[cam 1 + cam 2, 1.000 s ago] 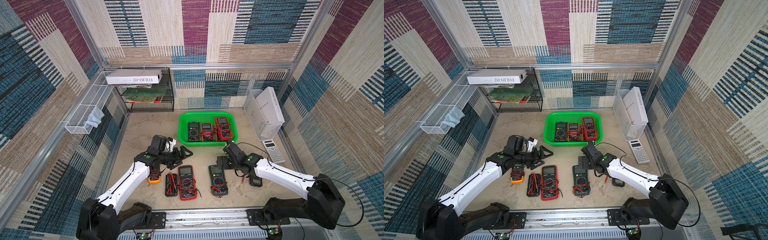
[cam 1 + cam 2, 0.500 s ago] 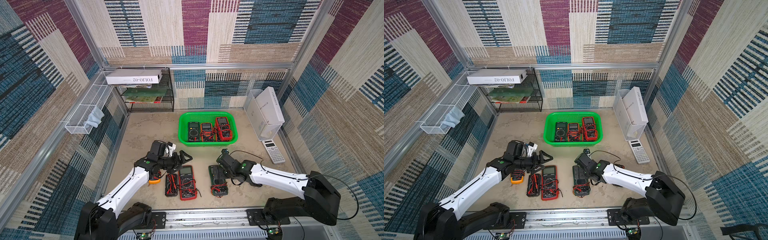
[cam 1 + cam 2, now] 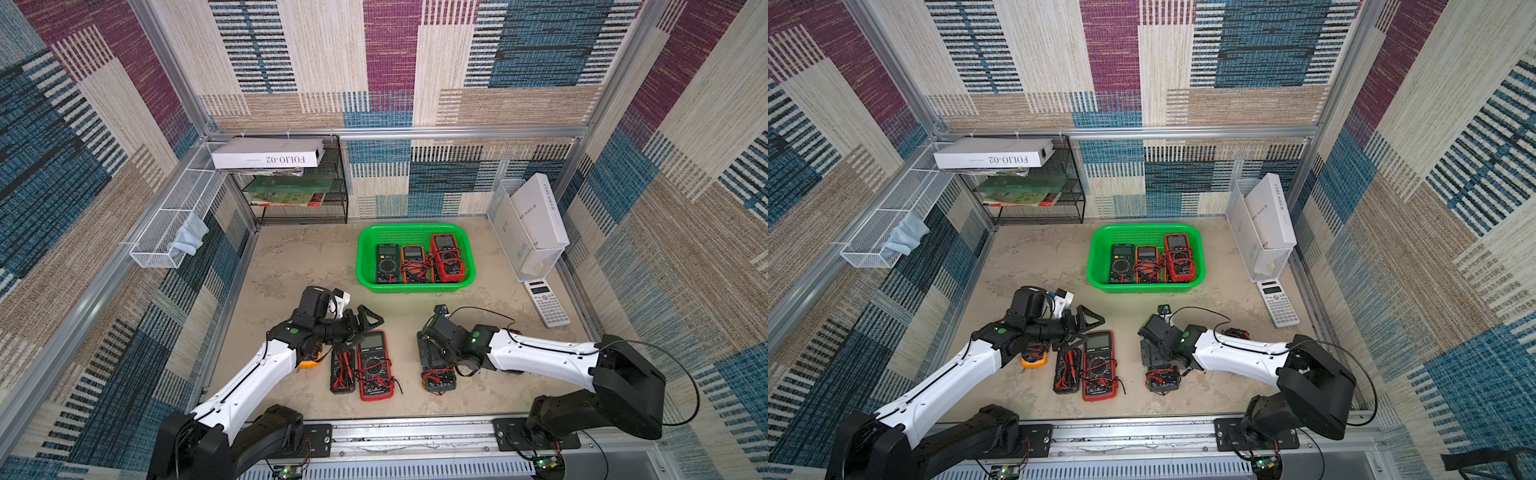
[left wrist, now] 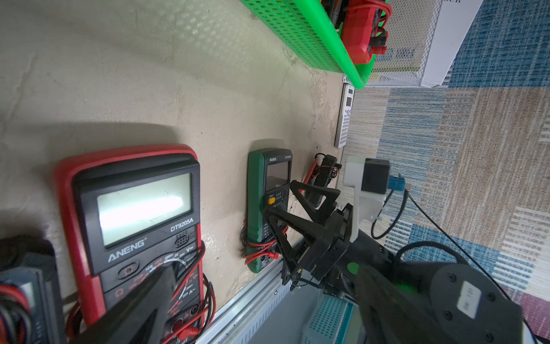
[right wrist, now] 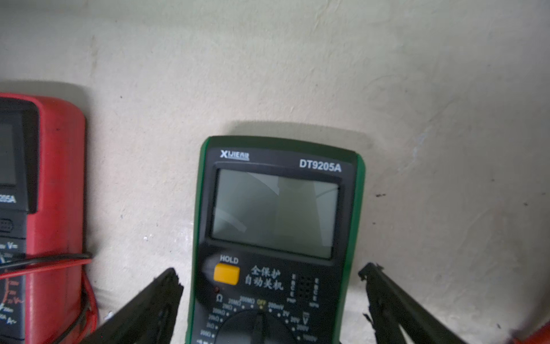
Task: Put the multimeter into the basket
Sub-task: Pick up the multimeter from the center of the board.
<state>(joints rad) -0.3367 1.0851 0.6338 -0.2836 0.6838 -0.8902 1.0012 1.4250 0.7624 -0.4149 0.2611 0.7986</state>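
Bench of pale beige, stone-look material [image 3: 291, 266], seen from above. We see the right fingers [image 5: 143, 306] spread wide, one on each side of a dark green-cased rectangular multimeter [image 5: 276, 214] marked DT9205A. It lies flat, face up, near the front of the bench, with red leads wound round its lower end. We can make out no contact between the fingers and its sides. The left fingers [image 4: 140, 303] are likewise open and hold nothing, hovering low over a red-cased ANENG multimeter [image 3: 375, 365] that lies to the left of the green one, apart from it. We find the bright green perforated plastic basket [image 3: 415, 286] farther back, mid-bench, well apart from both sets of fingers. Inside it three multimeters [image 3: 388, 264] lie side by side: one dark green, one orange, one red wrapped in its leads. A white calculator [image 3: 546, 303] lies at the bench's right edge.
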